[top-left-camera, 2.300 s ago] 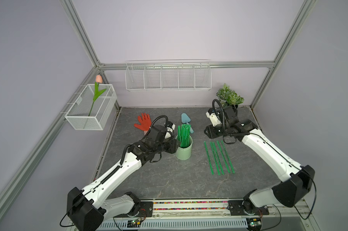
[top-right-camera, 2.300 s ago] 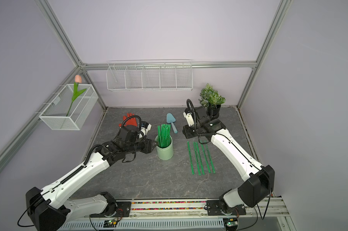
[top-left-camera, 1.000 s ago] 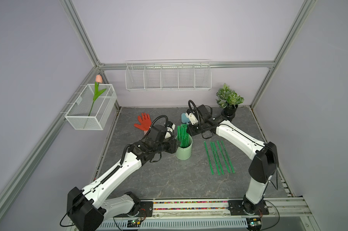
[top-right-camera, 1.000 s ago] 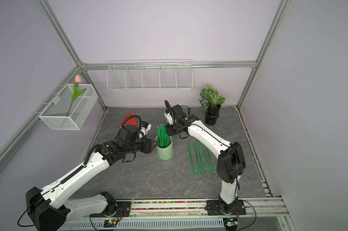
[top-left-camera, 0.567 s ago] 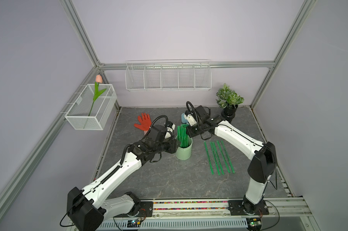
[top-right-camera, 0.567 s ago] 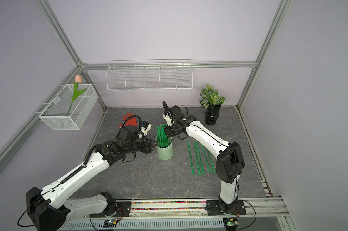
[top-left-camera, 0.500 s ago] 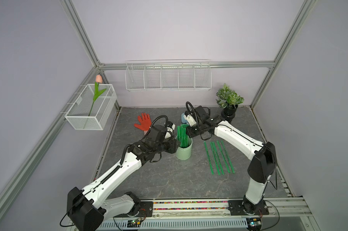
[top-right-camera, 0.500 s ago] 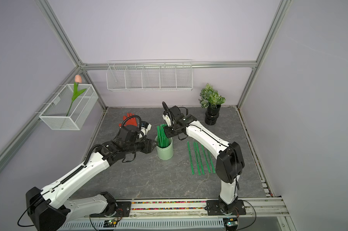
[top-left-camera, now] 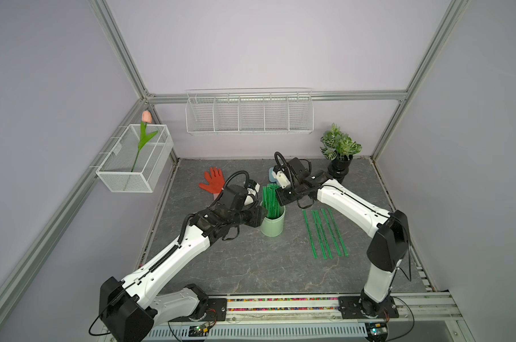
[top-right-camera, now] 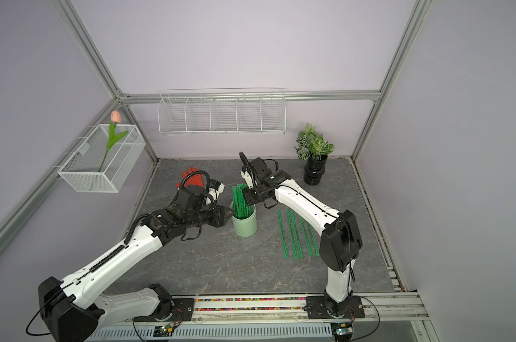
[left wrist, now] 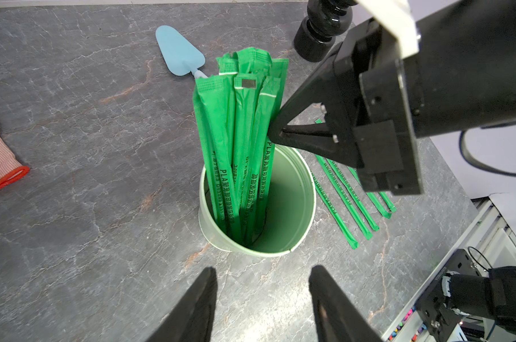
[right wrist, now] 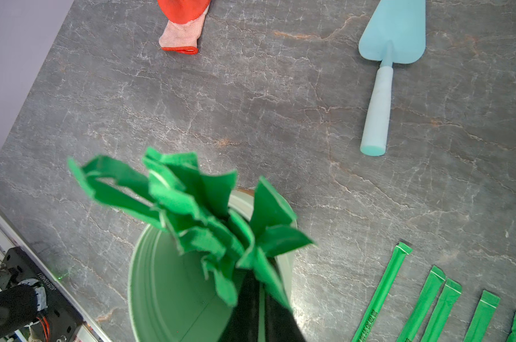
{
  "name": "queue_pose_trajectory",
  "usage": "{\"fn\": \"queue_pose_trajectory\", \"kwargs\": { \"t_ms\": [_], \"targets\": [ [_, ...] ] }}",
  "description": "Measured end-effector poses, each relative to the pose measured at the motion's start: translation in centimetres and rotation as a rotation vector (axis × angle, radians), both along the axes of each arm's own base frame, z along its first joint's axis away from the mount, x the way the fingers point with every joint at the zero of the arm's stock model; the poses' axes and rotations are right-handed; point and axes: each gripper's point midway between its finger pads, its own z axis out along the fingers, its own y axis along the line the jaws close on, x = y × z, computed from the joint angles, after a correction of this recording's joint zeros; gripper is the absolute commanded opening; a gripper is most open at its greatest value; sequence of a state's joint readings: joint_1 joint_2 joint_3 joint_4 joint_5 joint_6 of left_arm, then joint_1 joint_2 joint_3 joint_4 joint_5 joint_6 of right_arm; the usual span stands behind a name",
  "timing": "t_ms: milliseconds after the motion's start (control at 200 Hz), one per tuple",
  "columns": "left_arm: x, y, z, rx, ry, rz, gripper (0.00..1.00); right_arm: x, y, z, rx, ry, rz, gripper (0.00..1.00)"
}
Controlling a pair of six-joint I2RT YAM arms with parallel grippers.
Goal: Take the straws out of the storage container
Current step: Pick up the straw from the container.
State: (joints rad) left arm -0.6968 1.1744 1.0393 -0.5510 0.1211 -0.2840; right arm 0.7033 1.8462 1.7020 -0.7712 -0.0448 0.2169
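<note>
**Visitor:** What do the straws look like?

**Robot:** They're bright green, long and thin. Each sits in a flat wrapper with crimped ends and dark print down its length. A bunch of straws (left wrist: 239, 133) stands in the cup (left wrist: 295, 207), rising well above the rim and crowded to one side. The cup is pale mint green, smooth-sided, and upright near the middle of the bench (top-left-camera: 251, 266).

**Visitor:** And your end effectors?

**Robot:** My left end effector (left wrist: 262, 296) is open. Its tips are just short of the cup's wall, with nothing between them. My right end effector (left wrist: 273, 134) is closed on one straw at the edge of the bunch, above the rim. From my right wrist I see the green wrapper pinched between the black fingers (right wrist: 239, 319).

**Visitor:** Count everything, left to right.

**Robot:**
- One wire basket (top-left-camera: 126, 180) hangs on the left wall, with one tulip (top-left-camera: 146, 117) in it.
- One red glove (top-left-camera: 212, 180) lies flat on the bench.
- One cup holds the bunch, which is packed too tightly for me to count.
- One blue trowel (right wrist: 393, 38) lies behind the cup.
- Five loose straws (top-left-camera: 325, 234) lie side by side on the bench, right of the cup and apart from it.
- One potted plant (top-left-camera: 339, 145) stands in the back right corner.
- One long wire rack (top-left-camera: 249, 115) hangs on the back wall.
</note>
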Motion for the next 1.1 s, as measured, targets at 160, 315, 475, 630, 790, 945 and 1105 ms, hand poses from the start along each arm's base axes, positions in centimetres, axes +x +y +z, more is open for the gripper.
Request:
{"fn": "queue_pose_trajectory", "kwargs": {
  "t_ms": [160, 315, 475, 630, 790, 945, 1105],
  "targets": [
    [0.0, 0.0, 0.0, 0.0, 0.0, 0.0, 0.54, -0.4, -0.4, 0.6, 0.001, -0.006, -0.001, 0.07],
    [0.0, 0.0, 0.0, 0.0, 0.0, 0.0, 0.54, -1.1, -0.9, 2.8, 0.028, -0.036, 0.001, 0.07],
    [0.0, 0.0, 0.0, 0.0, 0.0, 0.0, 0.54, -1.8, -1.2, 5.4, 0.067, -0.076, 0.006, 0.07],
    [0.0, 0.0, 0.0, 0.0, 0.0, 0.0, 0.54, -2.2, -1.4, 6.0, 0.074, -0.077, 0.011, 0.07],
    [0.0, 0.0, 0.0, 0.0, 0.0, 0.0, 0.54, -2.5, -1.6, 5.9, 0.063, -0.068, 0.016, 0.07],
    [0.0, 0.0, 0.0, 0.0, 0.0, 0.0, 0.54, -2.4, -1.6, 6.2, 0.066, -0.073, 0.017, 0.07],
    [0.0, 0.0, 0.0, 0.0, 0.0, 0.0, 0.54, -2.3, -1.3, 7.1, 0.083, -0.089, 0.027, 0.07]
  ]
}}
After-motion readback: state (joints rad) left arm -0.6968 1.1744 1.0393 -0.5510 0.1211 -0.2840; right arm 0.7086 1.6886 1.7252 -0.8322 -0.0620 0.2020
